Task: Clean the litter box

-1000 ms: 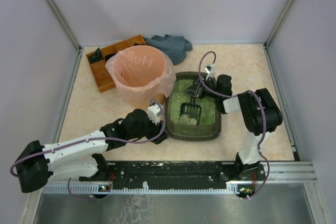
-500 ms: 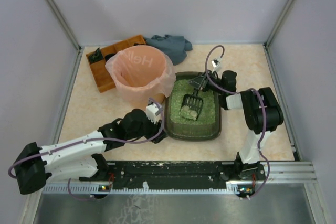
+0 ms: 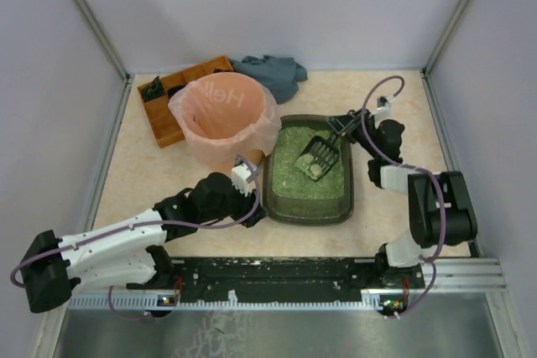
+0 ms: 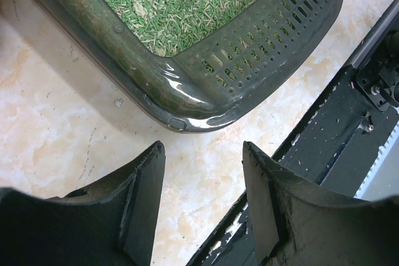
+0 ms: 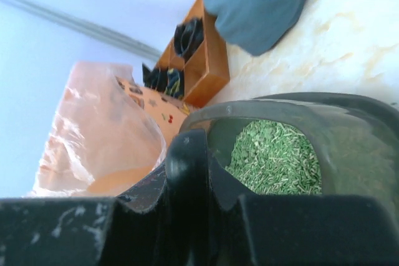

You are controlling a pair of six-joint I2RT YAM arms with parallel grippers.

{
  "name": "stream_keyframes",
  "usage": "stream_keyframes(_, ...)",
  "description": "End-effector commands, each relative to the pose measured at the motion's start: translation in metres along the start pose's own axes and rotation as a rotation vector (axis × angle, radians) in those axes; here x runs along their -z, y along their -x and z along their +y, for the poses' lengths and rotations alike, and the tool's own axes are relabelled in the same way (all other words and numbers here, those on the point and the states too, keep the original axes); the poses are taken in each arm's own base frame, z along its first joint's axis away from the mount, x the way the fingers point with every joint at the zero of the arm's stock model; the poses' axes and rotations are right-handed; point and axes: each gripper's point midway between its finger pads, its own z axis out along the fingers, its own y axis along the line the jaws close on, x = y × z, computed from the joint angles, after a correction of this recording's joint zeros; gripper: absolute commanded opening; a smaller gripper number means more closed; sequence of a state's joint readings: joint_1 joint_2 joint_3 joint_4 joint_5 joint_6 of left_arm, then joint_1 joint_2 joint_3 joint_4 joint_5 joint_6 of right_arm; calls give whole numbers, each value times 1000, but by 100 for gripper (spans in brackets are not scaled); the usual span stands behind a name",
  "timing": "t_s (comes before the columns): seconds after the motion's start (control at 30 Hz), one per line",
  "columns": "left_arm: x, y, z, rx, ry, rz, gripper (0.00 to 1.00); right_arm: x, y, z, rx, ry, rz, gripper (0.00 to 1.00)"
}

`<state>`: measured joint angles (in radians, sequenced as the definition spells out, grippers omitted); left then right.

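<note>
Litter box (image 3: pixel 309 218) sits mid-counter (image 3: pixel 419 115), closer to the near edge, long side running near to far, pale green granules (image 4: pixel 181 4) covering its floor. My left claw (image 4: pixel 202 154) is wide, holding nothing, low over the counter, pointing at the box's near left corner. It is just short of it, not touching. My right claw (image 3: pixel 352 125) comes in from the right edge and is clamped on the handle of a dark slotted scoop (image 3: pixel 319 155). In the right wrist view the handle runs straight up between my fingers (image 5: pixel 299 228). The scoop head is over the far right part of the box, with a pale clump (image 3: pixel 315 171) on it. I can't tell if the head touches the granules. Round bin with pink bag (image 3: pixel 220 147) is just beside the box's far left corner. Orange compartmented tray (image 3: pixel 164 127) is behind the bin toward the far left corner, with dark items in its slots. Grey-blue cloth (image 3: pixel 273 73) lies at the far edge, right of the tray.
</note>
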<state>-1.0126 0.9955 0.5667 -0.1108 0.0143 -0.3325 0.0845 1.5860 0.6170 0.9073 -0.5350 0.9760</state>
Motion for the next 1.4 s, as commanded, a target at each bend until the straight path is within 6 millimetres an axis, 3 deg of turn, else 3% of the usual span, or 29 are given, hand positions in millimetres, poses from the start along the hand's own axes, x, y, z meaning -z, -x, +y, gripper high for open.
stream_keyframes(0.0, 5, 16, -4, -6, -6, -45, 59, 25, 50, 15, -31, -63, -262, 0)
stream_keyframes(0.13, 4, 18, -4, 5, -6, -51, 59, 34, 43, 30, -9, -81, -306, 0)
stream_keyframes(0.27, 4, 22, -8, 14, -20, -56, 59, 64, 67, 0, -82, -198, -444, 0)
stream_keyframes(0.3, 5, 22, -9, 17, -23, -55, 59, 66, 69, 1, -97, -189, -460, 0)
stream_keyframes(0.43, 4, 22, -9, 26, -27, -70, 59, 34, 46, 38, -32, -51, -312, 0)
stream_keyframes(0.57, 6, 21, -9, 24, -24, -57, 59, 58, 61, 2, -157, -124, -437, 0)
stream_keyframes(0.73, 4, 19, -8, 29, -28, -74, 59, 31, 30, 31, -117, -7, -294, 0)
stream_keyframes(0.87, 5, 21, -8, 25, -19, -54, 59, 61, 53, -5, -214, -78, -444, 0)
stream_keyframes(0.9, 5, 21, -8, 27, -18, -53, 59, 64, 53, -4, -235, -60, -455, 0)
stream_keyframes(1.03, 2, 19, -8, 25, -29, -70, 59, 36, 35, 36, -129, 52, -329, 0)
stream_keyframes(1.17, 3, 21, -9, 24, -19, -48, 58, 67, 62, 1, -227, -31, -499, 0)
stream_keyframes(1.2, 4, 22, -9, 26, -18, -49, 59, 68, 63, 5, -235, -8, -508, 0)
stream_keyframes(1.3, 1, 19, -8, 28, -25, -65, 59, 43, 43, 45, -140, 106, -384, 0)
stream_keyframes(1.37, 0, 19, -9, 21, -31, -66, 59, 41, 45, 50, -93, 117, -383, 0)
